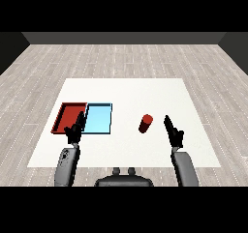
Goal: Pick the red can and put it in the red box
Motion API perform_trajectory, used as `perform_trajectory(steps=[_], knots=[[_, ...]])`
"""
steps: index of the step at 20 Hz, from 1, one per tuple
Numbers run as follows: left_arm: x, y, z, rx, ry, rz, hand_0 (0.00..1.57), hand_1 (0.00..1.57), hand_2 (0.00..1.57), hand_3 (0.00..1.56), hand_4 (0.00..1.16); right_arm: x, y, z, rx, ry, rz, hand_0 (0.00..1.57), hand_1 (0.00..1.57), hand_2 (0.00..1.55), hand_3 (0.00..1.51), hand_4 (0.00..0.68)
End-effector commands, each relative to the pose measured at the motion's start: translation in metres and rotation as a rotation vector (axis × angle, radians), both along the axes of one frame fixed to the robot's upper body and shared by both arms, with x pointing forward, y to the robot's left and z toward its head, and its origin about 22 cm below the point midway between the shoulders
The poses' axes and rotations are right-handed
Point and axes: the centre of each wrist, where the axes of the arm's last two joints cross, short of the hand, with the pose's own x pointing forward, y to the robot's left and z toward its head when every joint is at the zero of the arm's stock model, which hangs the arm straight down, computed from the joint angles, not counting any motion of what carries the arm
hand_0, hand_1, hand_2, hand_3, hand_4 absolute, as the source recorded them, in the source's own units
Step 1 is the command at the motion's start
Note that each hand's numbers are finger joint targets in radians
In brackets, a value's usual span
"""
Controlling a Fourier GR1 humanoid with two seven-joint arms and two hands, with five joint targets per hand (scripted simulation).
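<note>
White table (126, 89), rectangular, set on a grey plank floor (121, 53). Lying on it: red tray (63, 117), near the left edge; light blue tray (99, 119), touching the red tray's right side; red can (145, 123), right of centre, well apart from both trays.

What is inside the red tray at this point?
Nothing shows inside the red tray; the left hand covers its near right corner. The red can stands on the table.
</note>
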Motion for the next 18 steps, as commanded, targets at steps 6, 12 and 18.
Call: perform_trajectory(steps=[6,12,18], knots=[[-0.007,-0.006,-0.011,0.018,0.019,-0.040,0.00,0.00,0.00,0.00,0.00,0.015,-0.096,0.012,0.060,-0.047,-0.025,0.00,0.00,0.00,0.00,0.000],[0.000,-0.012,-0.009,-0.083,-0.421,-0.070,0.00,0.00,0.00,0.00,0.00,0.011,-0.095,0.008,0.135,-0.371,0.040,0.00,0.00,0.00,0.00,0.000],[-0.009,-0.008,0.001,-0.066,-0.448,-0.060,0.00,0.00,0.00,0.00,0.00,0.040,-0.083,-0.002,0.142,-0.406,0.052,0.00,0.00,0.00,0.00,0.000]])
